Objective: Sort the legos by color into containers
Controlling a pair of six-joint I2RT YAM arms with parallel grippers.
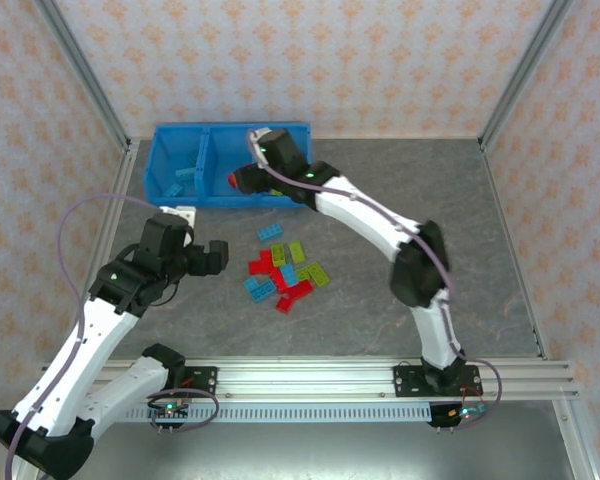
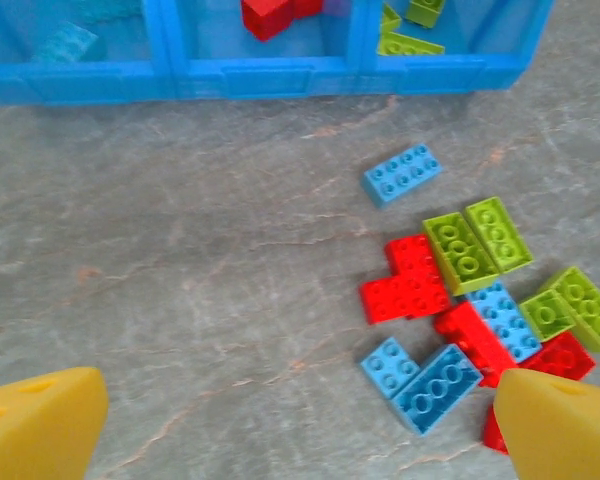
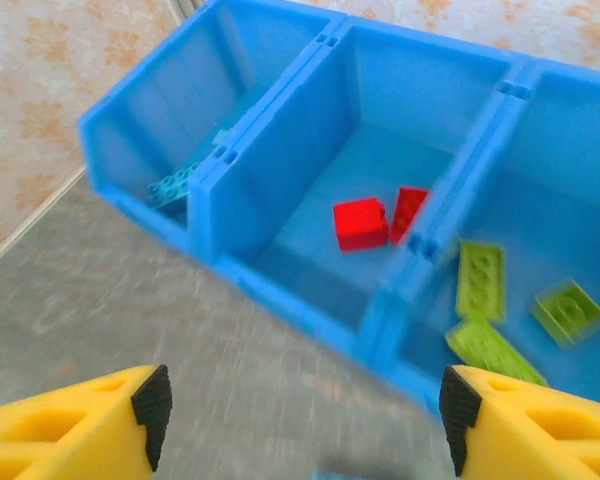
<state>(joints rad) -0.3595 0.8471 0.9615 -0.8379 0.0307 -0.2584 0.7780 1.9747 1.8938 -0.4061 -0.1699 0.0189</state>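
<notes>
Blue tray [image 1: 205, 196] at 11 o'clock on the grey tabletop [image 1: 460, 220], close to the back wall. It is bright blue plastic, with three open rectangular compartments joined in a row.

Contents, seen from the right wrist:
- Left compartment: two light blue bricks, one near the dividing wall.
- Middle compartment: two red bricks [image 3: 360, 222] side by side, against the right divider.
- Right compartment: three lime green bricks [image 3: 480, 278] lying flat and loosely spread.

Loose legos [image 1: 285, 272] are clustered near the middle of the tabletop. They are small studded rectangles in red, light blue and lime green, mostly touching, with a few overlapping. One lone light blue piece [image 2: 401, 174] lies apart at 11 o'clock from the cluster, between it and the tray.

Left tool [image 2: 300, 430]: yellow fingers [image 2: 40, 425] spread wide with nothing between them. It hovers at 9 o'clock from the cluster, facing toward it.

Right tool [image 3: 305, 430]: yellow fingers with black pads [image 3: 152, 412] stand apart and empty. It sits above the tray's near wall, in front of the middle compartment, at 11 o'clock from the cluster.
</notes>
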